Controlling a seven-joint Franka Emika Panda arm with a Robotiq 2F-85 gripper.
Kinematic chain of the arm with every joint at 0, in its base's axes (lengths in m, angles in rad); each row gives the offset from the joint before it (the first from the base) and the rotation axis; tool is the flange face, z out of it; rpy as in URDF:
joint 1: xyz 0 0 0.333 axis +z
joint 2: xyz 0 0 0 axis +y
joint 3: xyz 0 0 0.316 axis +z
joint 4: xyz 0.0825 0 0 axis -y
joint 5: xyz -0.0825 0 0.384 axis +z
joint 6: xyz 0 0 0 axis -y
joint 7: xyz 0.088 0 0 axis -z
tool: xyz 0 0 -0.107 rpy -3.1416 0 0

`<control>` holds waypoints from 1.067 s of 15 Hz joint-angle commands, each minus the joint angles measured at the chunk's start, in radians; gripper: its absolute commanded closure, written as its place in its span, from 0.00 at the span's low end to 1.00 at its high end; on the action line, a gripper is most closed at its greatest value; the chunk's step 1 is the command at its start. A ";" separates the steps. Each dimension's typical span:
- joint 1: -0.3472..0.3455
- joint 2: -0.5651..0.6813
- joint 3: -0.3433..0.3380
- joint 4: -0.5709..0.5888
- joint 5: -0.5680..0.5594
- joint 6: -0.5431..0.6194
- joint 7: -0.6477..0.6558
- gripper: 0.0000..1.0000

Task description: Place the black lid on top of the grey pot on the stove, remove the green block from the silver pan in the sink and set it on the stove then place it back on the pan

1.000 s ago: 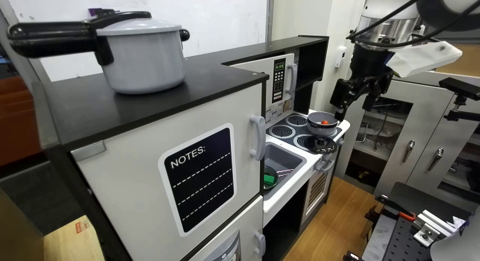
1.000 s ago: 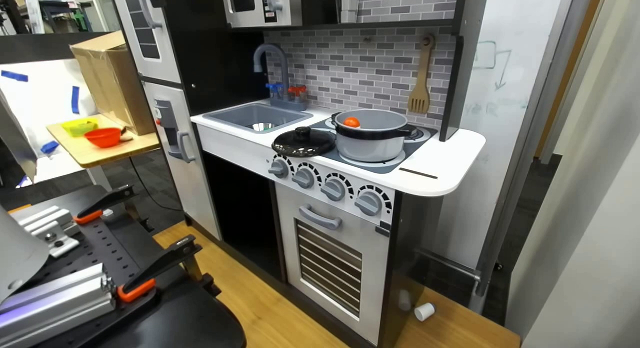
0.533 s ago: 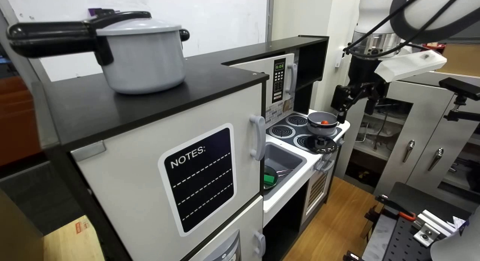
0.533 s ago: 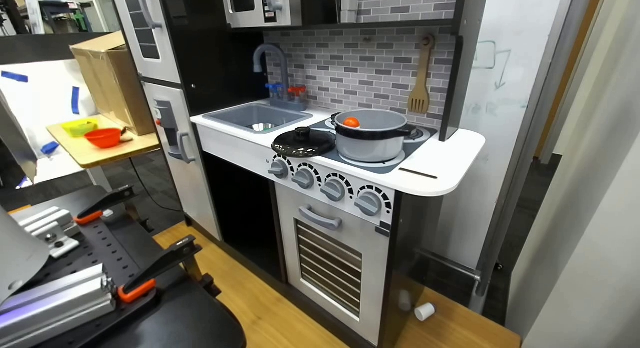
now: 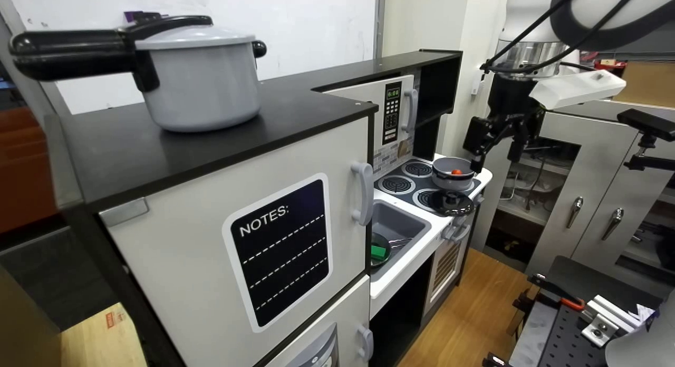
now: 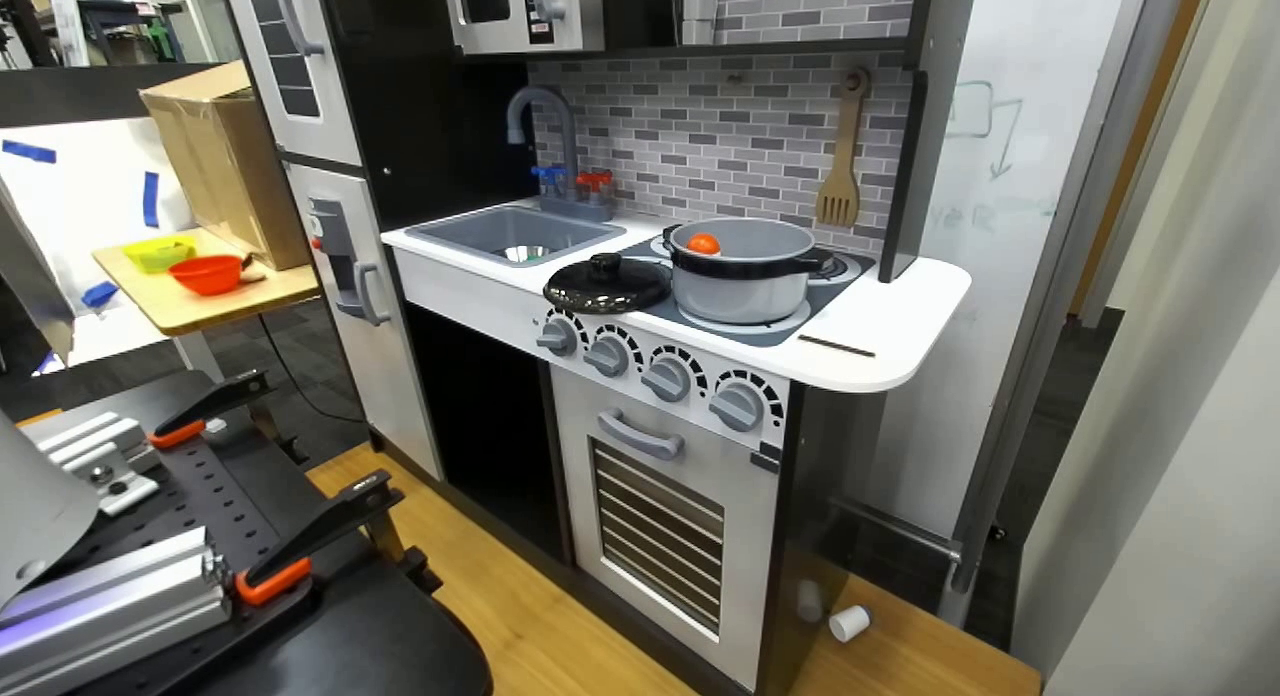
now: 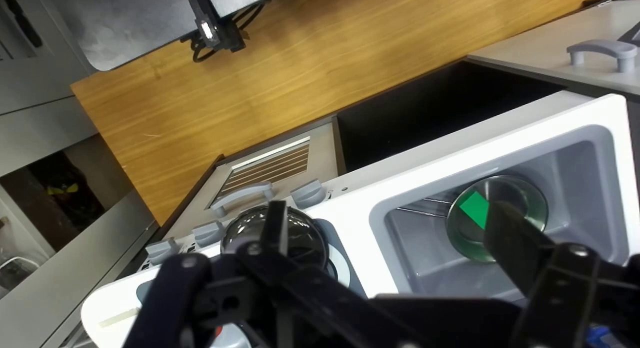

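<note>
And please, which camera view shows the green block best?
The wrist view: the green block looks largest there, in the silver pan. In an exterior view the block appears smaller; in an exterior view only part of the pan shows, the block unclear.

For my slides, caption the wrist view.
Rectangular green block in round silver metal pan, inside grey rectangular sink, seen past the open black end effector.

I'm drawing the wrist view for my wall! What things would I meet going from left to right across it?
Leftmost visible grey knob, black lid, silver pan with the green block inside, grey handle at the upper right.
</note>
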 commanded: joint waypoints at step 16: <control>-0.063 0.336 -0.144 0.097 0.017 0.184 -0.071 0.00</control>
